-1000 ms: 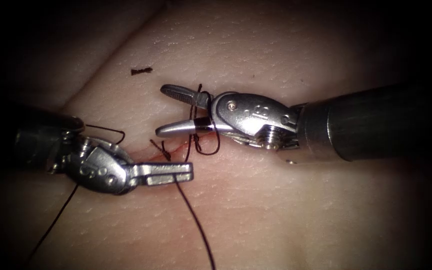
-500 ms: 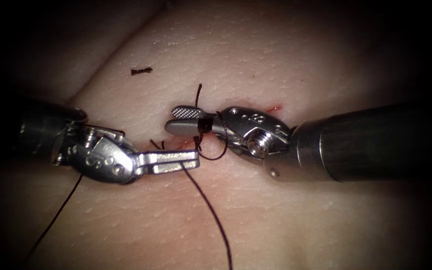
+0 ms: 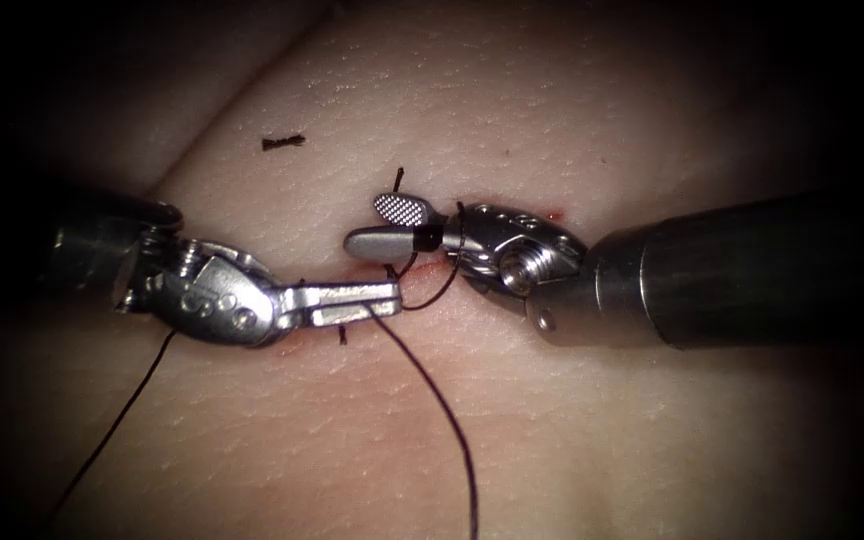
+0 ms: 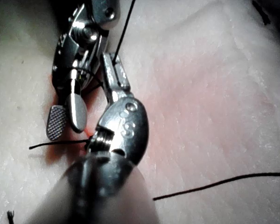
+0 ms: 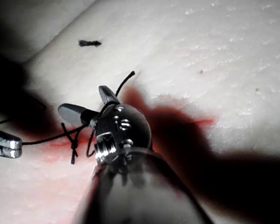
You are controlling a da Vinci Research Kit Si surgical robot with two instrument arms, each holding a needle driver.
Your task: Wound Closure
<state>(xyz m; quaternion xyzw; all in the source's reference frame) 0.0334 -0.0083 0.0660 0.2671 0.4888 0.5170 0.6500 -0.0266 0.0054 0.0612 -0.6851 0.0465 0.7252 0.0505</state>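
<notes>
Tissue (image 3: 572,420) pale, wet | left tool (image 3: 384,300) clamps thread (image 3: 432,400) | right tool (image 3: 384,226) apparently parted

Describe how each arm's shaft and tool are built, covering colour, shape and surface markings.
Both arms are dark, smooth cylindrical shafts ending in polished silver metal wrists. The left tool has flat, blocky jaws and a rounded wrist housing with small round dimples. The right tool has slim tapered jaws, one showing a cross-hatched gripping face, a black band at their base, and a screw-like pivot pin on its wrist.

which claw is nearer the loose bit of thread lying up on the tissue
Right. The right claw sits just below and right of the thread scrap; the left claw lies lower still, at the cut.
</notes>
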